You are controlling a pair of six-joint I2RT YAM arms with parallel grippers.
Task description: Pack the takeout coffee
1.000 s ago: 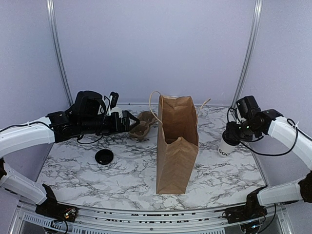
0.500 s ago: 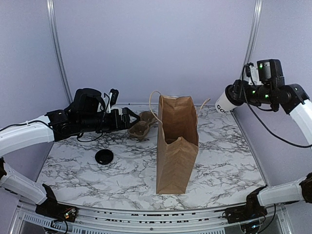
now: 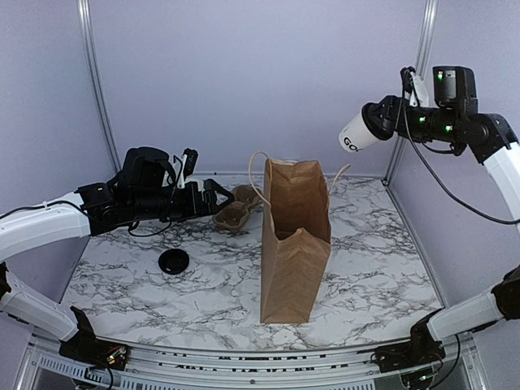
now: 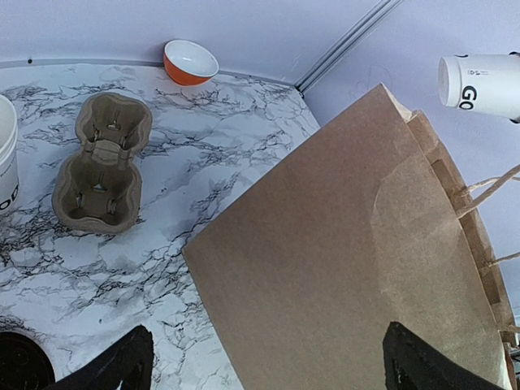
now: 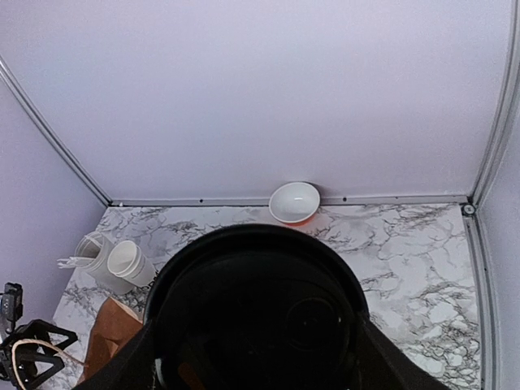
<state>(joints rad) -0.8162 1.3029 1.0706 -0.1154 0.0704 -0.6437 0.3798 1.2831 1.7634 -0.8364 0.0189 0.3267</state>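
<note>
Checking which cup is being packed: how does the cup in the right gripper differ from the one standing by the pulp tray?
The held cup lies on its side high off the table, clamped in the right gripper; the table cup stands upright on it. The held cup wears a black lid; the table cup is open-topped. Both are small white paper cups with dark lettering near the base.

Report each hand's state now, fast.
Left hand: open, holding nothing.
Right hand: closed on the takeout coffee, which lies on its side high in the air.
</note>
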